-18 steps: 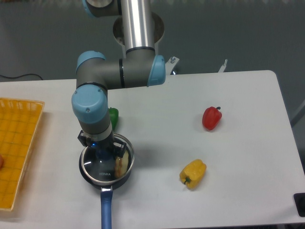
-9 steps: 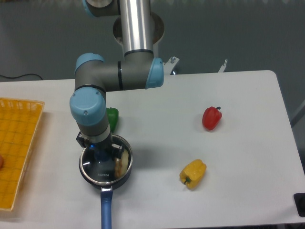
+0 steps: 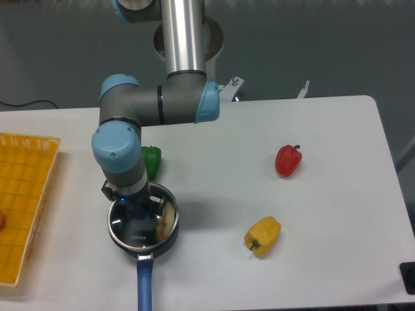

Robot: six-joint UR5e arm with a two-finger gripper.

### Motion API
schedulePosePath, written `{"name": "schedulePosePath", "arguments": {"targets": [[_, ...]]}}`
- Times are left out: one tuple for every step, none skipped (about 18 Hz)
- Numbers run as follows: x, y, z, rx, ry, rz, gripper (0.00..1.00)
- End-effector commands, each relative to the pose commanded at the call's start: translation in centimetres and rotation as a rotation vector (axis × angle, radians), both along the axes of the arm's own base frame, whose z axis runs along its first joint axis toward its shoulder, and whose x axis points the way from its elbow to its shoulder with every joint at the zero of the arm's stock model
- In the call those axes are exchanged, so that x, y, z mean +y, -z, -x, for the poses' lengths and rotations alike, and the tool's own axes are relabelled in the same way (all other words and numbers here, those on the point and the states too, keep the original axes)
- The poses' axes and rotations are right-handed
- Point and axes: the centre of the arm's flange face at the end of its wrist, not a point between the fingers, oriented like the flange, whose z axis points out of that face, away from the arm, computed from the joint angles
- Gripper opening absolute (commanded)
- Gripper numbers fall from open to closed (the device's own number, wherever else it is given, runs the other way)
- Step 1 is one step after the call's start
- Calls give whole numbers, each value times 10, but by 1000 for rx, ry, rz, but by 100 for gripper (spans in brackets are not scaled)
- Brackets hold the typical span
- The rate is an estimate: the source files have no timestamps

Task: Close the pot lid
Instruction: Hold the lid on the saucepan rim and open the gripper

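Lid [image 3: 144, 223]: 1 glass disc, lying over the black pot [image 3: 165, 241] at the table's [image 3: 337, 168] front left, blue handle toward the near edge. Gripper [image 3: 134, 208]: directly above the knob, holding the lid, wrist blocking the fingers; how far open they are cannot be told. Risk, as judged: an off-centre release leaves the rim perched and sliding. Nearby: green pepper [image 3: 152, 159] just behind; 2 peppers well apart.

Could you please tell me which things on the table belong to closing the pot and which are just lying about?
For the job: pot, lid, gripper above the lid.

Lying about: green pepper, red pepper, yellow pepper, yellow basket.
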Motion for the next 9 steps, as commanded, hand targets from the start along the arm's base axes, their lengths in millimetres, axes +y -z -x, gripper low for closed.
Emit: {"name": "schedulePosePath", "arguments": {"targets": [[0,0,-1,0,2,0,52],[1,1,-1,-1,-2,1,52],[1,2,-1,-2,-5,3,52],[1,2,-2,-1,-3,1,52],[1,2,-2,-1,-3,1,52],[1,2,-2,0,-3,0,52],[1,3,-1,-1,-3,1,52],[2,3,-3,-2,-2,1,52],[2,3,-2,-2,-3,1,52]]}}
